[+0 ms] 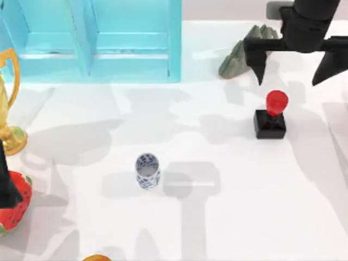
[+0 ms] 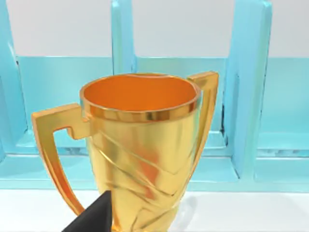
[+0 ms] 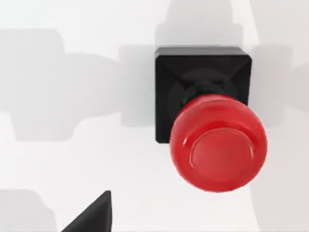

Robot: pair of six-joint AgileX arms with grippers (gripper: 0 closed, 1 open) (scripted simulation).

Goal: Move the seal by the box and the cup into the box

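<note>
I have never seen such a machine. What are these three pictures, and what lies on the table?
Two robot arms work at a white table. One camera looks down from above; one sits on each wrist. The right tool, fingers spread, hangs over the red-knobbed stamp on its black square base, which the right wrist camera sees from straight above. The small blue-patterned white cup stands alone mid-table. The left arm waits at the left edge, its camera facing a gold trophy before the turquoise box. Nothing is held.
</note>
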